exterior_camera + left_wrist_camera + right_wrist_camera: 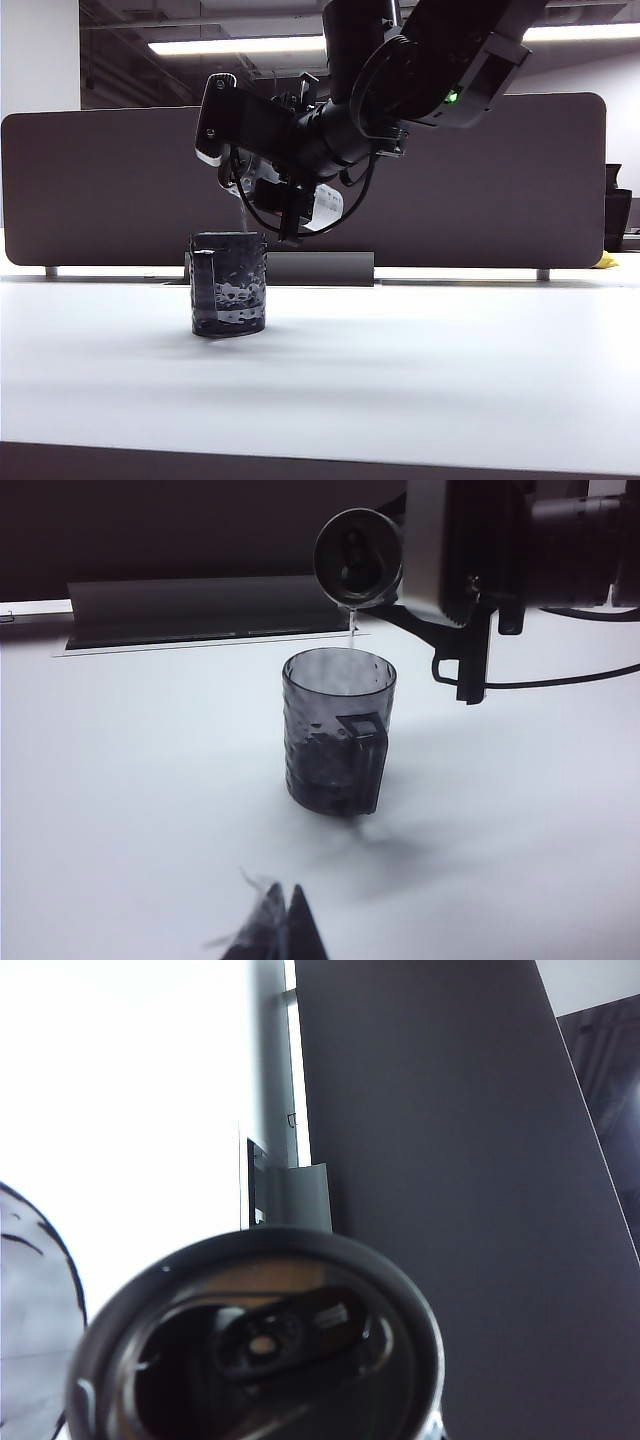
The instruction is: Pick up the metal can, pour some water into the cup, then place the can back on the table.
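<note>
1. I see the right gripper [290, 205] pinching the metal can [358, 558], tipped above the cup [229, 284].
2. The cup stands on the table [420, 370], left of middle.
3. The left gripper [275, 930] sits near the front edge; its jaws are shut on nothing.

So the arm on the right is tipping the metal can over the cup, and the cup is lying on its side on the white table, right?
Not quite. The cup stands upright on the table, mouth up, as the left wrist view shows. The rest holds: the right gripper tips the metal can above it, and a thin stream runs into the cup. The left gripper waits low and apart.
</note>
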